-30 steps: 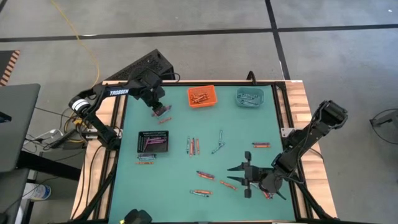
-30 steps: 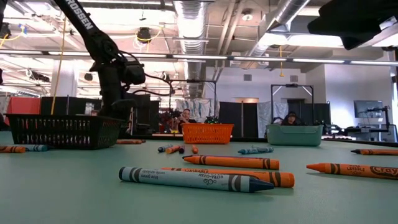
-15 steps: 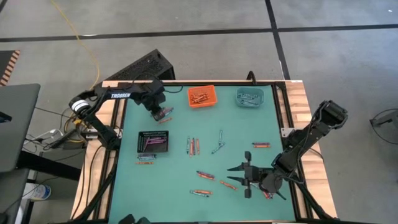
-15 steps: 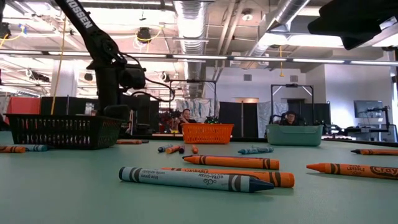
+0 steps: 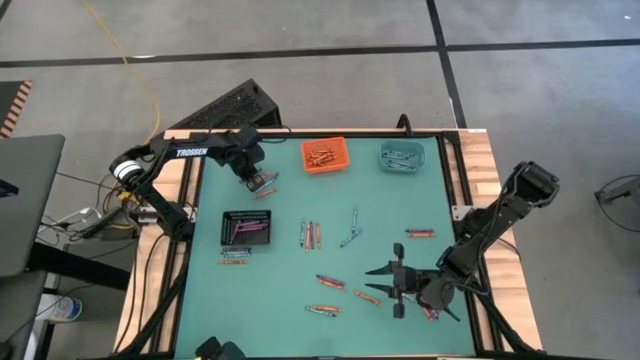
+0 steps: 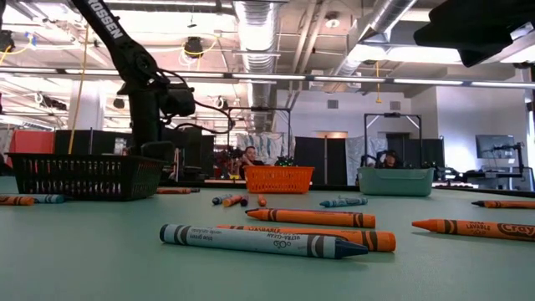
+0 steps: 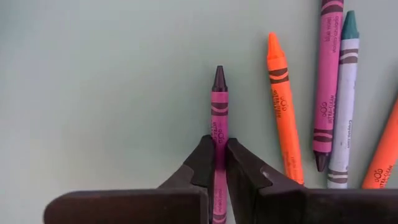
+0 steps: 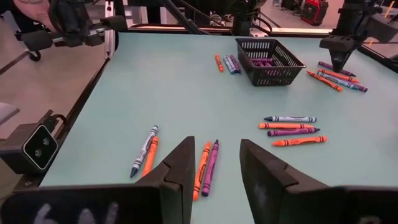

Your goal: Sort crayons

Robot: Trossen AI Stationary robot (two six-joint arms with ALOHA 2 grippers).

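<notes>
Crayons lay scattered; left gripper pinched a purple crayon, apparently on the mat; right gripper stood part open, idle.

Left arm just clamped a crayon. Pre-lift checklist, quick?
1. Left pincer shut on the purple-pink wax crayon: ok, fingers pinch its lower half.
2. Crayon centred and straight between the fingers: ok in the left wrist view.
3. Neighbours free of the grip: ok, the orange crayon beside it lies apart from the fingers.
4. Drop target: the black mesh bin already holds purple-pink sticks: ok.
5. Right pincer out of the way: ok, part open and raised over the table's near right area, far from the left arm.
6. Crayon lifted off the green table mat: not yet.
</notes>
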